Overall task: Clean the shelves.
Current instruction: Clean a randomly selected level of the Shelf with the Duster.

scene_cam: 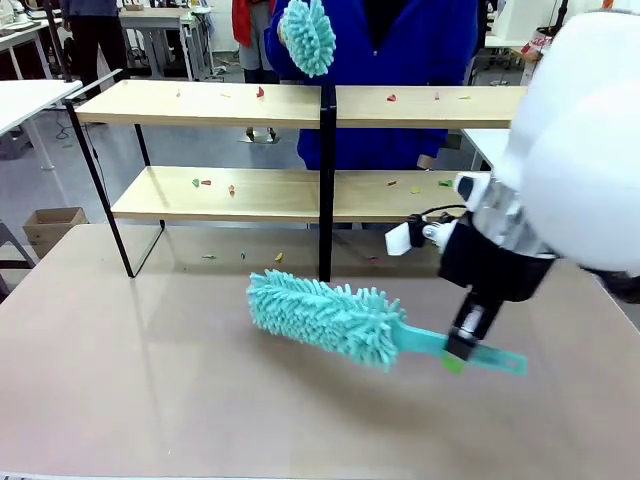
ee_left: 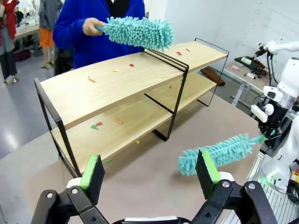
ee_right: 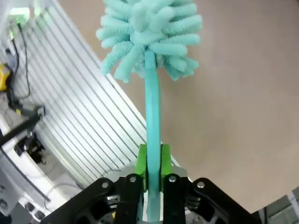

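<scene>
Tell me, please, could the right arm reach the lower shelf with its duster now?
Probably yes: the right claw grips the duster close before the lower shelf, whose front is open.

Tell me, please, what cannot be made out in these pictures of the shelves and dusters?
Front view: the right arm hides the right end of the shelves.
Front view: the scraps on the shelves are too small to identify.
Right wrist view: the top edge cuts off the duster head.
</scene>
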Available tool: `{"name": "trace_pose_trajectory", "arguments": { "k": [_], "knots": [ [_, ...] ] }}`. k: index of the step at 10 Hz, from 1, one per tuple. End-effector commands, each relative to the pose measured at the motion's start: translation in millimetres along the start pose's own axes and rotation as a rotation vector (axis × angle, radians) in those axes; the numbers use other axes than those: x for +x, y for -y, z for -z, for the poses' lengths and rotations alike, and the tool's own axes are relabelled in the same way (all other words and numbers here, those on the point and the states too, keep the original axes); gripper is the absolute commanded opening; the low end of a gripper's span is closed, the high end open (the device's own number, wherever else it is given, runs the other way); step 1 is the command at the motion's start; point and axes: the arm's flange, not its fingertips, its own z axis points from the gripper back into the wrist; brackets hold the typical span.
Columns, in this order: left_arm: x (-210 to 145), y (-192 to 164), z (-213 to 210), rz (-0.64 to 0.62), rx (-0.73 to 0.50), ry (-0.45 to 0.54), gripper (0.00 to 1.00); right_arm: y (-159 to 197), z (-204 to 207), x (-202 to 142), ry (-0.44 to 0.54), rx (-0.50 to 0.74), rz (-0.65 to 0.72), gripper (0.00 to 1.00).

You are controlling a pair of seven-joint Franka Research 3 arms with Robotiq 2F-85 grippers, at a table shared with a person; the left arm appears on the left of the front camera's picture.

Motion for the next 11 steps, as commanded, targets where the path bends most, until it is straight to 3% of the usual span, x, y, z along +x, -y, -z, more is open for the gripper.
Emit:
{"name": "trace_pose_trajectory", "arguments": {
  "k": [1, 2, 3, 4, 6, 8, 11],
  "knots": [
    [0.1, 0.4, 0.3, -0.003, -0.007, 0.003, 1.0, -10.4, 29.1, 6.4, 0.025, 0.013, 0.109, 0.13],
    [0.1, 0.4, 0.3, -0.003, -0.007, 0.003, 1.0, -12.0, 46.3, 17.0, -0.008, 0.022, 0.126, 0.13],
    [0.1, 0.4, 0.3, -0.003, -0.007, 0.003, 1.0, -9.3, 48.4, 23.5, 0.036, 0.043, 0.1, 0.13],
    [0.1, 0.4, 0.3, -0.003, -0.007, 0.003, 1.0, -4.6, 21.8, 16.7, -0.001, 0.011, 0.089, 0.13],
    [0.1, 0.4, 0.3, -0.003, -0.007, 0.003, 1.0, -4.8, 37.2, 25.3, -0.012, 0.025, 0.097, 0.13],
    [0.1, 0.4, 0.3, -0.003, -0.007, 0.003, 1.0, -10.1, 45.0, 74.3, 0.104, 0.018, 0.148, 0.13],
    [0.1, 0.4, 0.3, -0.003, -0.007, 0.003, 1.0, -4.8, 47.3, 112.4, 0.142, 0.026, 0.309, 0.13]
  ]
}}
